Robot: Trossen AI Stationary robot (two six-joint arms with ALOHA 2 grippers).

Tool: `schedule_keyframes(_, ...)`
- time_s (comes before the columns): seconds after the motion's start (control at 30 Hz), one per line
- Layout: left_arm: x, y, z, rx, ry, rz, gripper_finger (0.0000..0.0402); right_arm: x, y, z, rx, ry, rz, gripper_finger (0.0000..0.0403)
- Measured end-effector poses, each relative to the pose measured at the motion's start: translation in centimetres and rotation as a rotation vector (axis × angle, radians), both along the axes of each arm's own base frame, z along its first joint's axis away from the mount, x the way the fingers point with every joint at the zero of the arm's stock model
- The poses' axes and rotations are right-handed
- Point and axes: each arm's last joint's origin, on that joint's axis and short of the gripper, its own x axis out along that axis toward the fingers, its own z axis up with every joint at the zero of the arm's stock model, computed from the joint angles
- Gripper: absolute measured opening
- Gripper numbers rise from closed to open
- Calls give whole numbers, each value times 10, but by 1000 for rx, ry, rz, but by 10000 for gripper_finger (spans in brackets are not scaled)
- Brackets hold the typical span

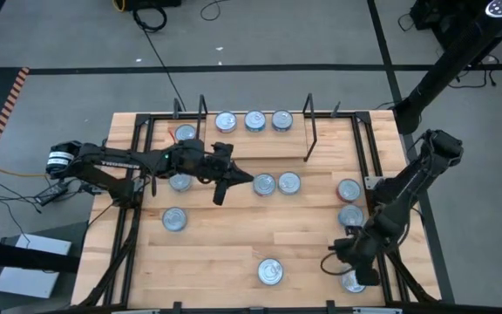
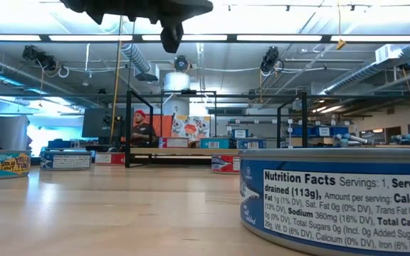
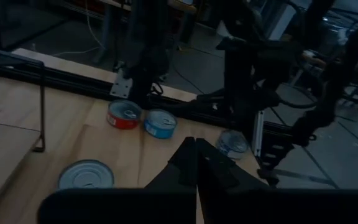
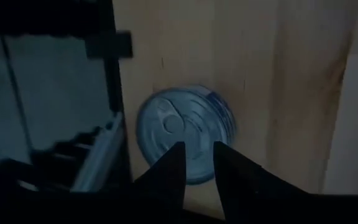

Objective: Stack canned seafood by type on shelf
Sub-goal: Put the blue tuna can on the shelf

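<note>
Tins of seafood lie scattered over the bench (image 1: 234, 253), and only three of them (image 1: 253, 120) sit in a row on the shelf (image 1: 242, 139) at the far side, between its two black wire end frames. The rest are loose: two at mid-bench (image 1: 275, 184), a few on the left, one at the near middle (image 1: 270, 271), and a line of them down the right edge.

My right hand (image 1: 349, 260) is low at the near right corner, fingers slightly apart and holding nothing. The blue-sided tin (image 4: 185, 134) I judge to be next lies flat, lid up, directly ahead of my fingertips (image 4: 173, 163) and just beside the bench's black frame rail (image 4: 107, 93). Being round, it has no long axis to line up with; what matters is that the rail crowds one side, so I would need to spread my fingers wider and straddle it away from the rail.

My left hand (image 1: 223, 179) hangs above mid-bench near the shelf's front, fingers together and empty. It is nearer the two middle tins, and my right hand is nearer the right-edge ones.

The overhead view gives the whole layout but hides the label colours. The left wrist view shows a red tin (image 3: 124, 115) touching a blue one (image 3: 161, 123). The level view shows the shelf far off behind a big blue tin (image 2: 337, 199).
</note>
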Motion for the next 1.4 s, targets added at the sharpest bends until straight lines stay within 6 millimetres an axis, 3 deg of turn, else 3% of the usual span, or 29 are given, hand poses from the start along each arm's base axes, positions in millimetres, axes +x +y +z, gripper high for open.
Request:
schedule_keyframes(0.2, 0, 1, -1, 0, 14, 30, 1, -4, 2, -6, -74, -54, 64, 93)
schedule_keyframes(0.53, -1, 1, -5, -25, 56, 46, 1, 1, 8, -41, -87, -22, 53, 89)
schedule_keyframes(0.93, -1, 1, -6, -35, 66, 48, 1, 12, 18, -56, -43, -8, 78, 34)
schedule_keyframes(1.03, -1, 1, -6, -48, 68, 51, 1, 16, 14, -53, -31, -8, 62, 8)
schedule_keyframes(1.23, -1, 1, -6, -49, 67, 51, 1, 26, -4, -48, -66, -18, -35, 5)
schedule_keyframes(1.4, -1, 1, -6, -49, 65, 51, 1, 36, -31, -44, -135, 11, -160, 5)
